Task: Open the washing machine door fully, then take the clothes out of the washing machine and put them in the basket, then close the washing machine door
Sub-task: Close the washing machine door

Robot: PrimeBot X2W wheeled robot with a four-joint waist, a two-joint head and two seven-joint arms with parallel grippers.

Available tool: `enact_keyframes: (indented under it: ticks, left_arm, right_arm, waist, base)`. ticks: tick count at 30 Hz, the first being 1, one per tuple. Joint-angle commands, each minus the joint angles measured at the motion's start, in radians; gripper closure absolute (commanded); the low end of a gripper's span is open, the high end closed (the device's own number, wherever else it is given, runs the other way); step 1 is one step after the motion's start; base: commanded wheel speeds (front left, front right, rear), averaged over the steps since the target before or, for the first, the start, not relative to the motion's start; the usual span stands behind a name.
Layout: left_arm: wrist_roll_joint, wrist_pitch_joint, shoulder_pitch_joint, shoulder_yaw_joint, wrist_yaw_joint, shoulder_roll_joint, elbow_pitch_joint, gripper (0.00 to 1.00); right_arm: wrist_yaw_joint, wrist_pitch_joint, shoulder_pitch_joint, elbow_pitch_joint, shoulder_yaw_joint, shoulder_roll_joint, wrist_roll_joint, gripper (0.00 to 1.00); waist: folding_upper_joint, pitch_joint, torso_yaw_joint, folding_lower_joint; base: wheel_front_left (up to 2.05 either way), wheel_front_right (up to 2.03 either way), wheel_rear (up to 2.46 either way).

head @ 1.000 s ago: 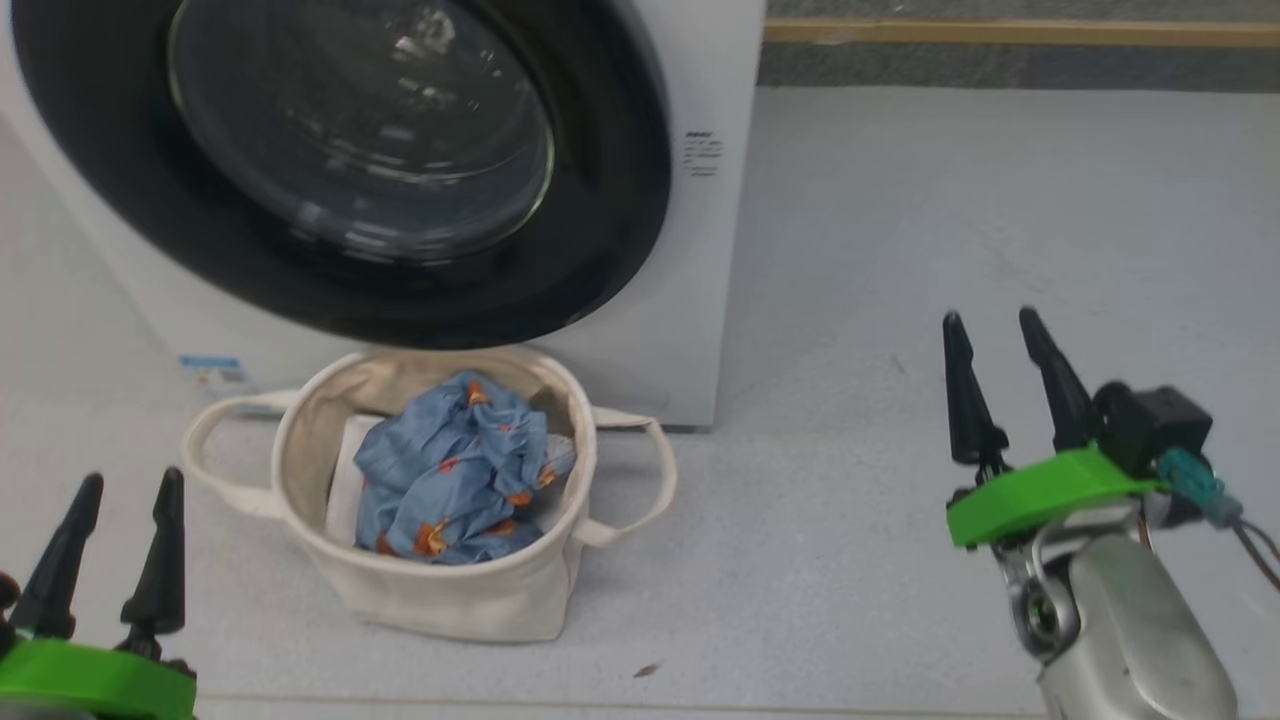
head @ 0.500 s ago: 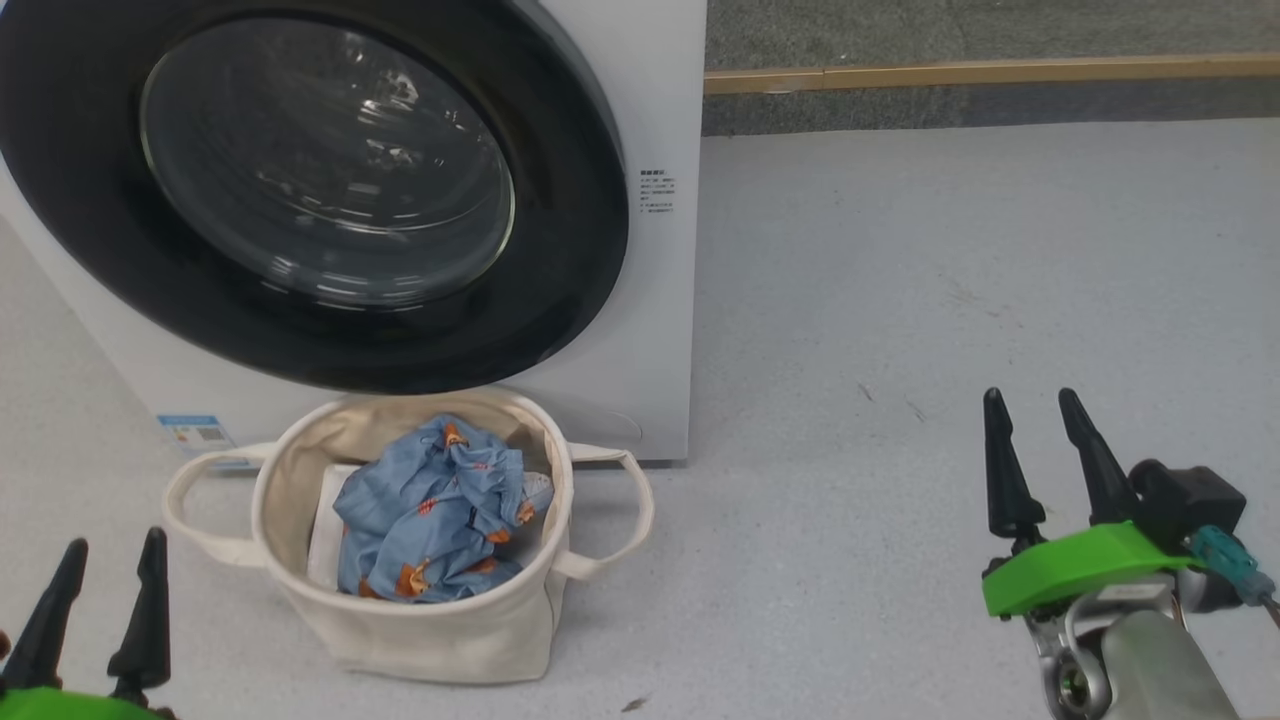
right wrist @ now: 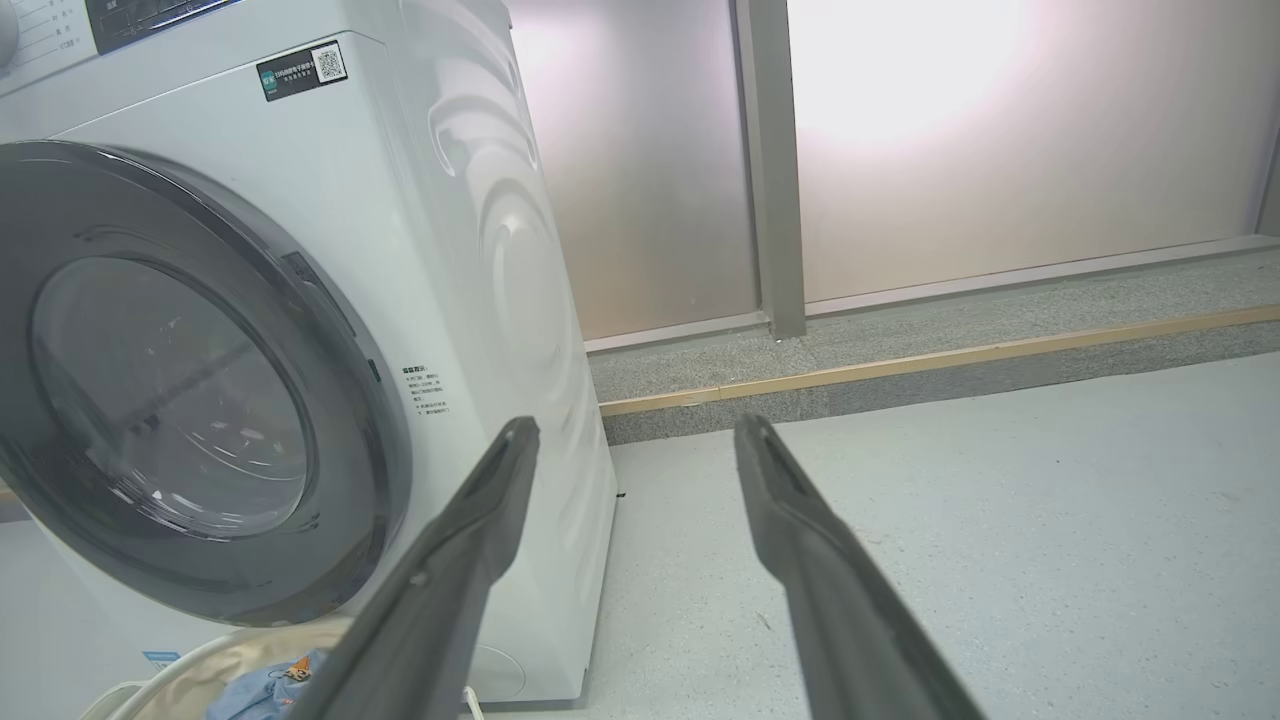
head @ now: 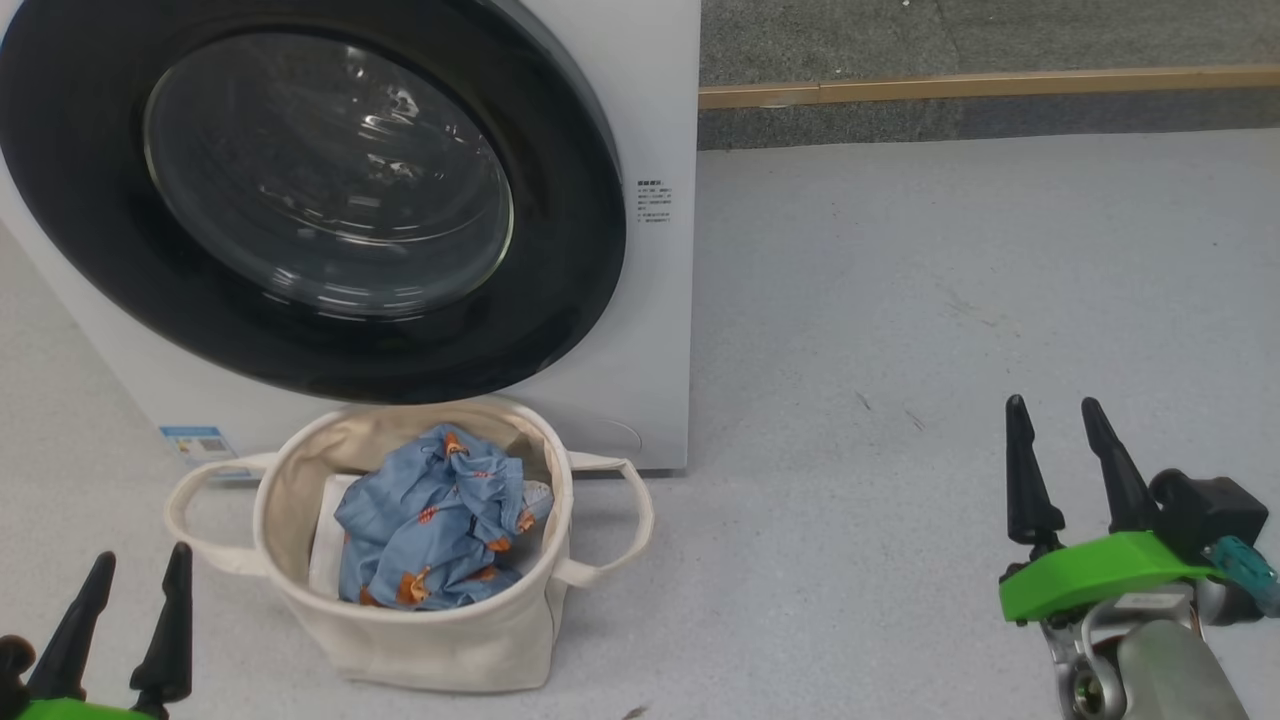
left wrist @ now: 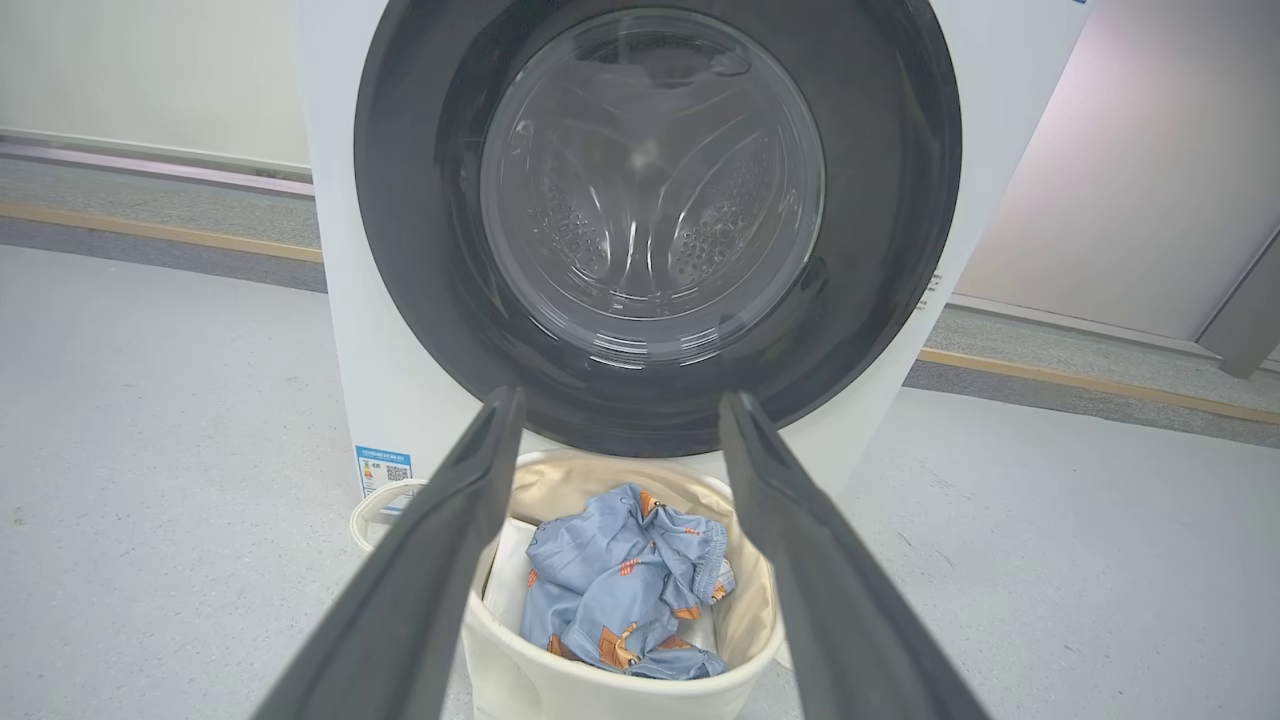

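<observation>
The washing machine (head: 655, 330) fills the upper left of the head view. The washing machine door (head: 560, 300), a black ring around clear glass, lies flat against its front. On the floor just before it stands the cream basket (head: 430, 640), with the blue clothes (head: 425, 530) bunched inside. My left gripper (head: 143, 560) is open at the lower left, short of the basket. My right gripper (head: 1055, 408) is open far to the right over bare floor. The left wrist view looks between open fingers (left wrist: 430, 560) at the door (left wrist: 400, 250), the basket (left wrist: 500, 660) and the clothes (left wrist: 620, 590).
A white folded sheet (head: 325, 545) lies under the clothes in the basket. Grey floor (head: 900, 350) stretches to the right of the machine. A low step with a yellow strip (head: 980, 85) runs along the back, and frosted wall panels (right wrist: 950, 150) stand behind it.
The head camera has moved, so the whole picture sits lower and further left. Both grippers show lower in the view and stay open. Basket, clothes and door are unmoved.
</observation>
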Motion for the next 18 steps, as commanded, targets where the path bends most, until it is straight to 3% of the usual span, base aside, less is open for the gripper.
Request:
enact_keyframes:
  ticks: [1,18]
  left_arm:
    - [-0.006,-0.012,-0.035,0.042,-0.005,0.041,-0.029,0.0]
    - [-0.016,-0.012,-0.037,0.043,-0.005,0.043,-0.021,0.0]
  right_arm:
    - [0.0,-0.012,-0.014,-0.038,0.019,0.005,-0.008,0.0]
    - [0.0,-0.012,-0.006,-0.038,0.015,0.01,-0.016,0.0]
  waist:
    - [-0.0001,0.0,0.002,0.0]
    - [-0.0001,-0.002,0.01,0.0]
  base:
    - [0.0,0.0,0.0]
    - [0.0,0.0,0.0]
